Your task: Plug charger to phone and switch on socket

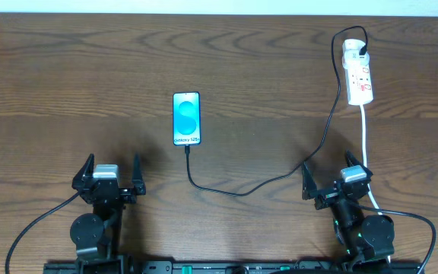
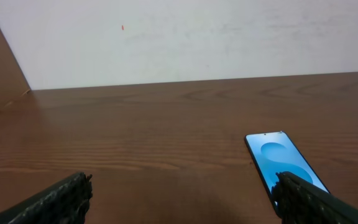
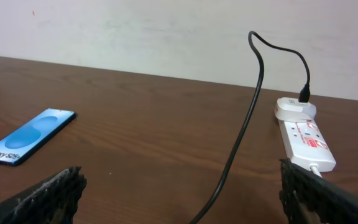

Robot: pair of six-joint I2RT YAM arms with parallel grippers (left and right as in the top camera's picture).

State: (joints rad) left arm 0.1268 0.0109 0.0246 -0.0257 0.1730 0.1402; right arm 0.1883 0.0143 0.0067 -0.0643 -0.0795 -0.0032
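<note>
The phone [image 1: 186, 119] lies flat mid-table, its cyan screen [image 2: 283, 160] [image 3: 31, 135] lit. The charger [image 1: 243, 193], a thin black cable, meets the phone's near edge. From there it curves right and up [image 3: 236, 140] to its black plug [image 1: 364, 53] in the far end of the white socket [image 1: 358, 74] [image 3: 304, 134]. Red marks show on the socket; I cannot tell how its switches are set. My left gripper [image 1: 112, 169] [image 2: 182, 199] is open and empty, near and left of the phone. My right gripper [image 1: 334, 171] [image 3: 182, 196] is open and empty, with the cable running between its fingers' line of sight.
The socket's white cord [image 1: 366, 141] runs down toward my right arm's base. A pale wall [image 2: 179, 37] stands behind the table's far edge. Bare dark wood [image 1: 67, 84] lies to the left of the phone.
</note>
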